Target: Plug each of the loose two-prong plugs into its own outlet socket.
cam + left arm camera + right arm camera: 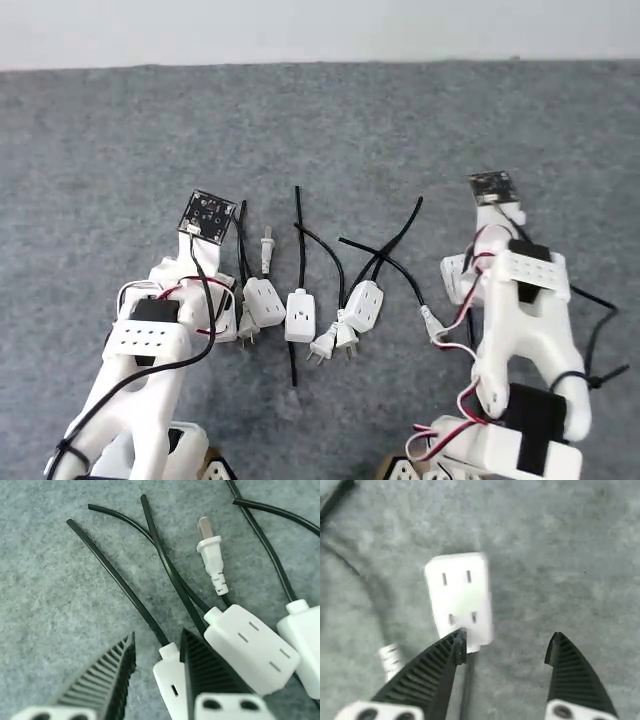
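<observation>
Both apart: left claw half covers socket; right claw beside blurred outlet.

I can read no lettering, number or sign on any of my feeds. The outlet socket and the loose plug near it show plain white faces. The left wrist board and right wrist board carry marks too small to read.
</observation>
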Tool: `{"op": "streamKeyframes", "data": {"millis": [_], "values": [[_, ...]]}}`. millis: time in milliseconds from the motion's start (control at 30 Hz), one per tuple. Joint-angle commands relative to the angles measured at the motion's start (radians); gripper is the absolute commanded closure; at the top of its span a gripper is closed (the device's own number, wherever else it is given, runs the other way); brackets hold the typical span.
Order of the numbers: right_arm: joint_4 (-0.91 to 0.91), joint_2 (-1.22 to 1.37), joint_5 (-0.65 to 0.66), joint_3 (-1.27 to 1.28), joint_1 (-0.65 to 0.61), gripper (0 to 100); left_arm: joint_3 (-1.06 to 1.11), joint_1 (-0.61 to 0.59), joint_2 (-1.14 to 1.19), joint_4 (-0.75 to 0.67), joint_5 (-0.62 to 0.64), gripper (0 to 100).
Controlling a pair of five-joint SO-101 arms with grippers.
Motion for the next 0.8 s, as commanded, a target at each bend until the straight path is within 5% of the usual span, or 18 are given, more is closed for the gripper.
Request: {"op": "streamKeyframes", "data": {"millis": [0,267,767], "values": [[0.113,-0.051,0.015,-0.008,-0.140,73.9,-0.007,0.000,0.000,-0.044,0.005,86],[0.219,-0.042,0.014,-0.005,-0.341,73.9,-0.007,-0.003,0.000,-0.044,0.005,86],[0.295,-0.059,0.023,0.003,-0.331,74.0,-0.007,-0.005,0.000,-0.046,0.005,86]]}}
